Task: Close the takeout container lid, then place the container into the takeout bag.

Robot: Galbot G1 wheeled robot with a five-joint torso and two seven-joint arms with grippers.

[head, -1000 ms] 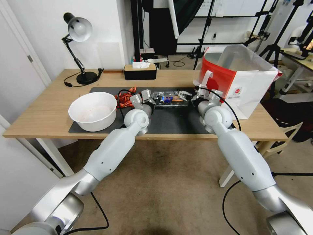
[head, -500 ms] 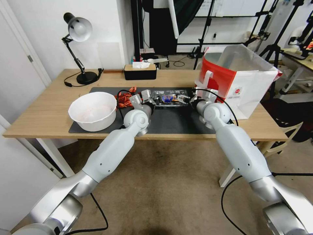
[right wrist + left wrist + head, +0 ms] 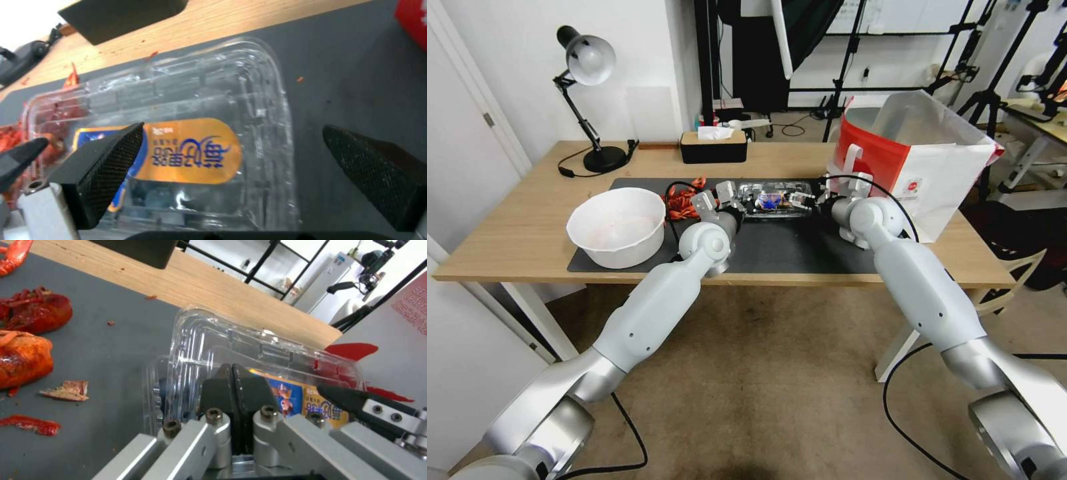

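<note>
The clear takeout container (image 3: 774,199) lies on the dark mat (image 3: 787,247), left of the white and red takeout bag (image 3: 924,167). Its lid (image 3: 195,150), with an orange and blue label, is folded over the empty base; whether it is snapped down I cannot tell. My left gripper (image 3: 739,193) is at the container's left end, its pads (image 3: 222,386) shut together against the lid's edge (image 3: 213,340). My right gripper (image 3: 802,198) hovers open over the right end, and the label shows between its spread fingers (image 3: 111,160).
A white bowl (image 3: 617,227) stands on the mat's left end, with red crayfish shells (image 3: 680,200) between it and the container. A black tissue box (image 3: 714,147) and a desk lamp (image 3: 590,67) stand at the back. The bag's open top faces up at the table's right edge.
My right arm has swung its elbow outward and brought the open gripper in over the container's right end. The left arm and the container have barely moved.
</note>
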